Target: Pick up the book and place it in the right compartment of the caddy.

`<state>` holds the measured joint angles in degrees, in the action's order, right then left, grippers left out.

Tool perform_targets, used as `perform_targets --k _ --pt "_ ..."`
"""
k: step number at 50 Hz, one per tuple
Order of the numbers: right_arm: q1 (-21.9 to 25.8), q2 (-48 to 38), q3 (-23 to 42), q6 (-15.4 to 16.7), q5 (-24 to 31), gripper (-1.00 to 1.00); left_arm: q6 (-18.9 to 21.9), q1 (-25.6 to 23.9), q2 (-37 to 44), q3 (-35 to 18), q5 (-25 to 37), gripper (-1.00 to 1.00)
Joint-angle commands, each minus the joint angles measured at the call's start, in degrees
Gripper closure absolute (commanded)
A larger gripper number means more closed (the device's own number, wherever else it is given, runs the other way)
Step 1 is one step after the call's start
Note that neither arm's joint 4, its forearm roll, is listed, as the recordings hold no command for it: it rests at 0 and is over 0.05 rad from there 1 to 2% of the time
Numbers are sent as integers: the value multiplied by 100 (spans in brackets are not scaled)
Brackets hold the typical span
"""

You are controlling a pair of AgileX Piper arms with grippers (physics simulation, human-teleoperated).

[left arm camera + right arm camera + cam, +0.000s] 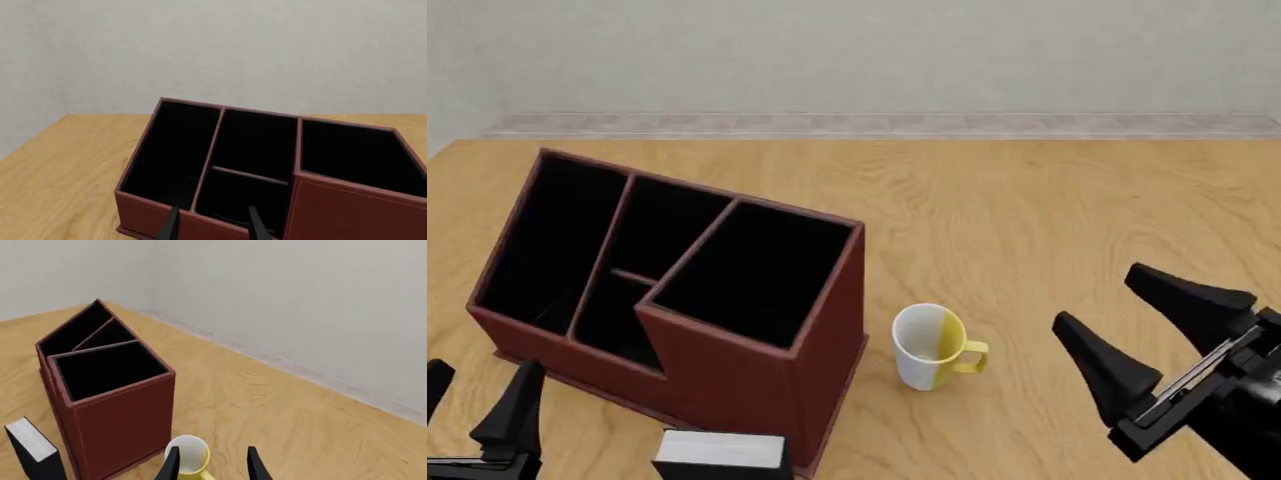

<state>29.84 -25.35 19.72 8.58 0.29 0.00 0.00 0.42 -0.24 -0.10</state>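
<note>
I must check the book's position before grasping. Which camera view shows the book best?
The right wrist view: the book stands upright beside the caddy, cover and pages visible. The front view cuts it at the bottom edge. The left wrist view does not show it.

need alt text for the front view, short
A dark red caddy sits left on a wooden table, a book upright at its near side, a yellow-and-white mug beside it. Two open grippers, left and right, hover near.
</note>
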Motion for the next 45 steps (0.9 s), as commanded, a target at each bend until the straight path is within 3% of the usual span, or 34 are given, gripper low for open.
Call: perform_targets --k 1,9,17,29,43,45 --pt "797 -1074 86 191 -546 -100 0 0 0 0 0 -100" --pt "1353 -1902 202 386 -896 -100 0 0 0 0 0 -100" --pt "1779 -2434 342 326 -1138 -100 0 0 0 0 0 -100" --pt "2394 -3283 351 18 -1611 -100 0 0 0 0 0 -100" --pt "2845 -3870 527 -184 -1710 -100 0 0 0 0 0 -100" --pt "3004 -3850 546 -374 -1739 -100 0 0 0 0 0 -100"
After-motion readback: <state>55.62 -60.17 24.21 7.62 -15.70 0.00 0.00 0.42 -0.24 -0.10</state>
